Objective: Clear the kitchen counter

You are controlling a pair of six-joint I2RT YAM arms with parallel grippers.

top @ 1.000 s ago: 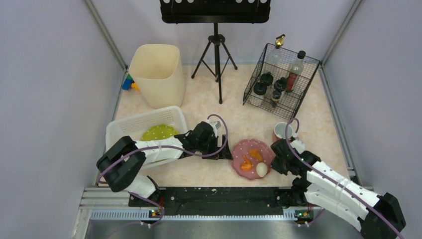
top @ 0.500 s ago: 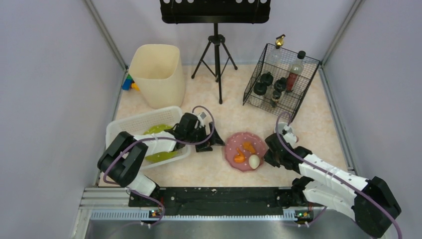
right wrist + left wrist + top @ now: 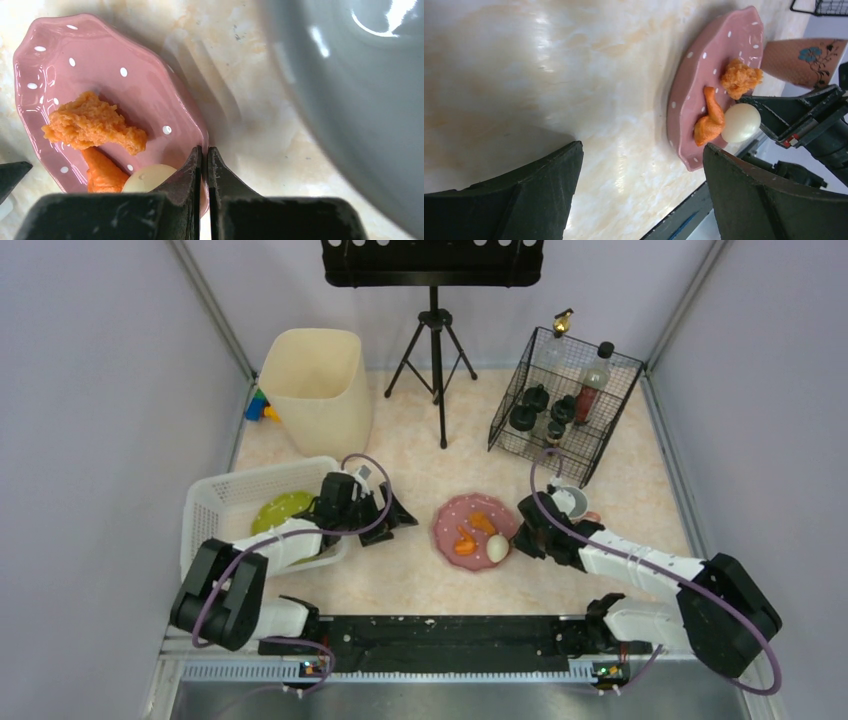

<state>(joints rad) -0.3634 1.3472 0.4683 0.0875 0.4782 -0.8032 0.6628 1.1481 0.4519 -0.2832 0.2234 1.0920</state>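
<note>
The kitchen counter (image 3: 470,455) carries a pink dotted plate (image 3: 452,515) with orange food scraps (image 3: 470,536) and a white egg (image 3: 497,547). My right gripper (image 3: 520,530) is shut on the plate's right rim; in the right wrist view its jaws (image 3: 205,150) pinch the rim of the plate (image 3: 100,65) beside the egg (image 3: 147,177). My left gripper (image 3: 395,520) is open and empty, just left of the plate and right of the white basket (image 3: 215,495). The left wrist view shows the plate (image 3: 684,115) ahead of the open left gripper (image 3: 642,147).
A green plate (image 3: 280,510) lies in the basket. A floral mug (image 3: 570,502) stands right behind my right gripper. A black wire rack (image 3: 600,440) with bottles is at the back right, a cream bin (image 3: 315,390) at the back left, and a tripod stand (image 3: 435,350) at the back centre.
My right gripper has dragged the pink plate leftward across the counter. My left gripper has drawn back to the left, toward the basket, staying open. The basket has shifted left.
</note>
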